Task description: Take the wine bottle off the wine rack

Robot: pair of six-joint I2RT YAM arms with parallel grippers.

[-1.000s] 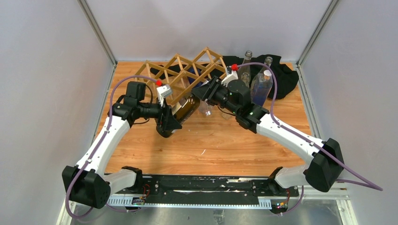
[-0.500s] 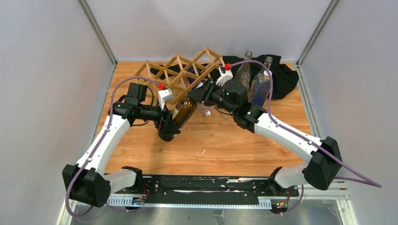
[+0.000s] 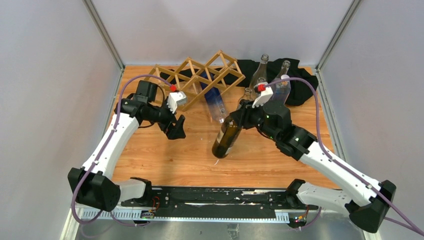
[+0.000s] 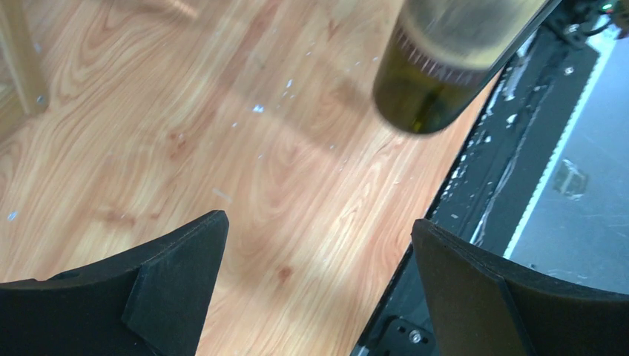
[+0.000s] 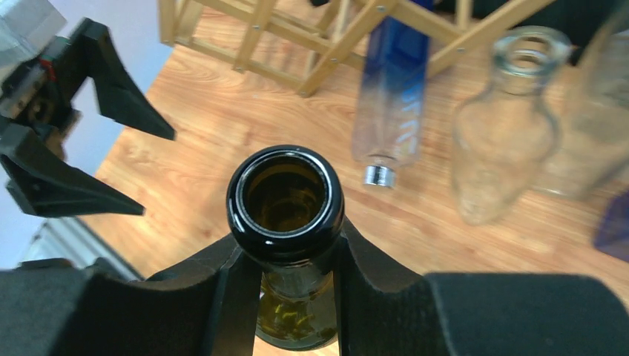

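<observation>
Pulling finished: wine bottle (image 3: 227, 135) is off the wine rack (image 3: 200, 76)

Near the table's (image 3: 165, 160) middle it now hangs tilted from the right gripper (image 5: 285, 256), fingers pinching the neck under the lip. Further left, the left gripper (image 3: 176, 127) has let go, fingers spread wide, elbow bent. The wine rack stands far behind, apart.

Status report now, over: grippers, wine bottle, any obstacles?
Left gripper open, empty. Right gripper shut on wine bottle, at neck. Bottle off the wine rack, tilted. Blue bottle and clear bottle close beyond it.

Top view high behind, wrist views close, all share wine bottle (image 3: 226, 140)
</observation>
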